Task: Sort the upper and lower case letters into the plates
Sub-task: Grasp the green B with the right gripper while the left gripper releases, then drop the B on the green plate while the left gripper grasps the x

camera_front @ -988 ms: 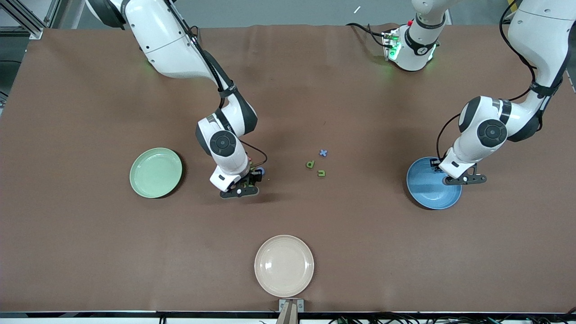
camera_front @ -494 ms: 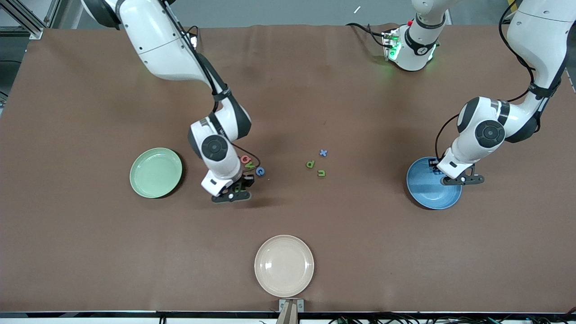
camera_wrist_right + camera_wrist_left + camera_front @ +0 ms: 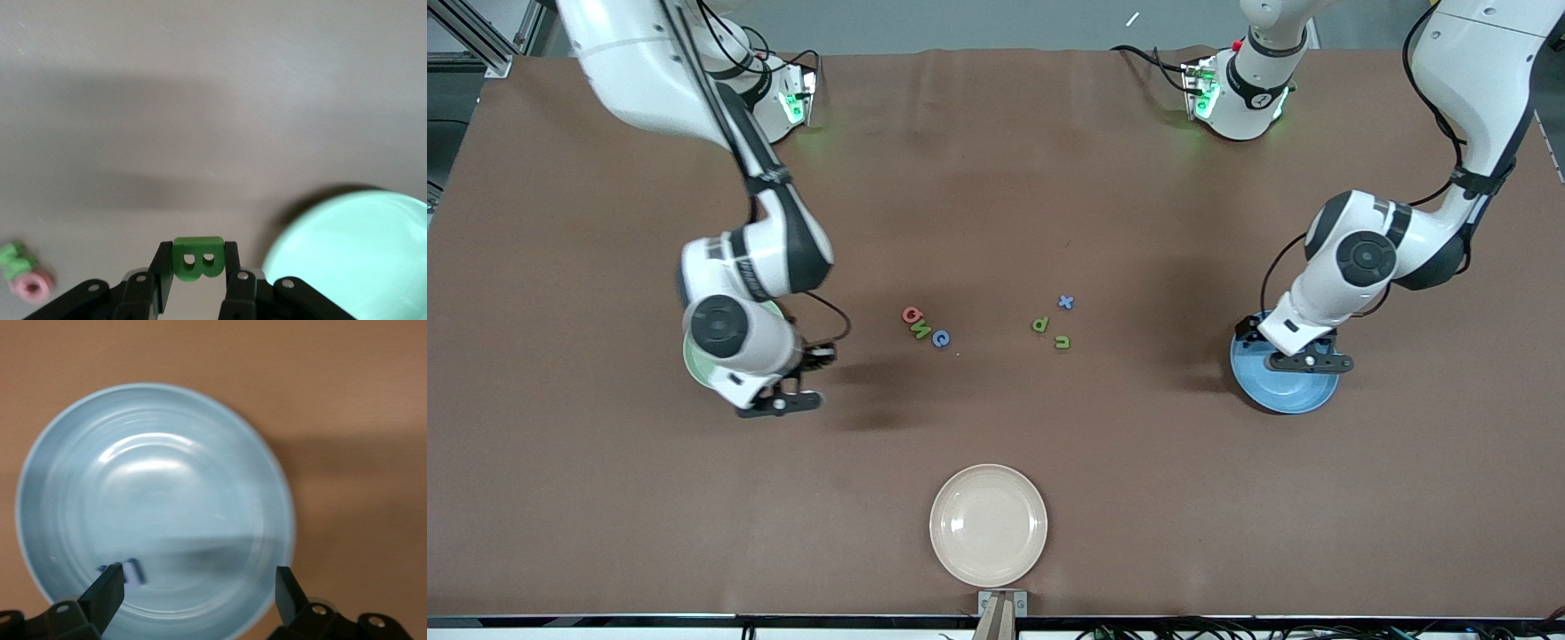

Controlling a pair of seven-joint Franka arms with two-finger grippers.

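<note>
Front view shows the brown cloth-covered table (image 3: 996, 222) with 3 round dishes on it. At its 6 o'clock edge sits the cream-beige round plate (image 3: 988, 524). Toward 9 o'clock lies the pale mint green round shallow plate (image 3: 690, 363), mostly covered by the right arm's wrist. Toward 3 o'clock lies the medium blue round shallow plate (image 3: 1285, 389).

At the mint plate's 3 o'clock rim hangs the right gripper (image 3: 199, 270), its fingers clamped on a green flat capital B piece (image 3: 198, 259). Over the blue plate hangs the left gripper (image 3: 197, 590), fingers spread wide with nothing between them; a small blue letter piece (image 3: 130, 571) lies in that plate by 1 fingertip.

Near the table's centre lie 2 clusters, well apart from each other. Toward the mint plate: a pinkish red letter (image 3: 911, 314), a green letter (image 3: 920, 328) touching it, and a blue letter (image 3: 941, 338) just beside. Toward the blue plate: a blue x (image 3: 1065, 302), a green p-shaped piece (image 3: 1040, 324) and a green n-shaped piece (image 3: 1062, 341).
</note>
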